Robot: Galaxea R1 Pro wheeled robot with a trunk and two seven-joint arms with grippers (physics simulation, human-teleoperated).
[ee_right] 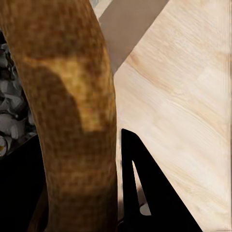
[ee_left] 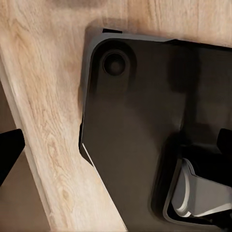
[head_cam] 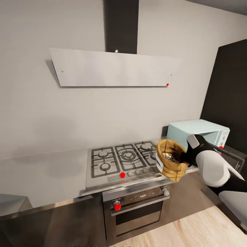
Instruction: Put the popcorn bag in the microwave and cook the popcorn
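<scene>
Currently your right hand [head_cam: 185,158] is gripping the popcorn bag's [head_cam: 170,159] rim, holding it tilted in the air between hob [head_cam: 125,158] and microwave [head_cam: 200,131]. Left hand: cannot tell. Kernels [head_cam: 169,156] are risking spilling; the microwave door is open.

The popcorn bag [head_cam: 172,159] looks like coarse woven cloth, tan-brown and matt, with a thick rolled rim; in the right wrist view its weave [ee_right: 67,96] shows as a rough grain. The popcorn [head_cam: 168,156] inside appears pale and lumpy. The countertop [head_cam: 44,173] is smooth brushed steel with a dull sheen. The microwave [head_cam: 199,132] has a smooth mint-blue shell. The gas hob [head_cam: 125,159] is steel with black matt grates. The floor [head_cam: 202,230] is pale, faintly glossy wood. The cabinet fronts [head_cam: 51,226] are dark and glossy.
</scene>
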